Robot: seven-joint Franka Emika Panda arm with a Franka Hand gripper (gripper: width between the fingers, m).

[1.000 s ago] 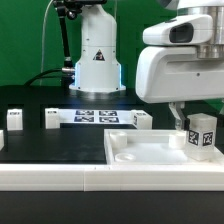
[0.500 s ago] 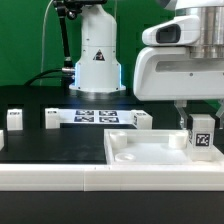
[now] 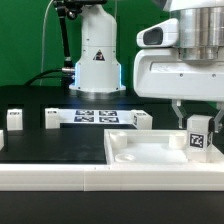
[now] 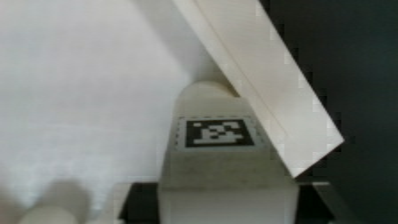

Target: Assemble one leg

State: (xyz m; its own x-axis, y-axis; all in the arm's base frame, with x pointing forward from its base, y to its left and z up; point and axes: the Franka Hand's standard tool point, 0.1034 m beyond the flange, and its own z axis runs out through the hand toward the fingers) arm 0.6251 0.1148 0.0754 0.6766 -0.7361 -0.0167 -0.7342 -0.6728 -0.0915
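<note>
My gripper point(image 3: 199, 124) is shut on the leg point(image 3: 199, 138), a small white post with a black-and-white tag facing the camera. It holds the leg upright at the corner of the wide white panel point(image 3: 150, 152) on the exterior view's right; its foot is at the panel's surface. In the wrist view the leg point(image 4: 222, 150) stands between my dark fingers point(image 4: 146, 200), with the panel point(image 4: 89, 80) and its raised edge point(image 4: 267, 70) behind it. Whether the leg sits in a socket is hidden.
Three more white legs stand on the black table point(image 3: 14, 119) point(image 3: 52, 119) point(image 3: 143, 119). The marker board point(image 3: 95, 116) lies between them. The arm's white base point(image 3: 97, 60) stands behind. A round socket point(image 3: 125, 151) shows in the panel.
My wrist has turned, and the leg has turned with it, so its tag now faces the camera squarely. The leg stays at the same corner of the panel.
</note>
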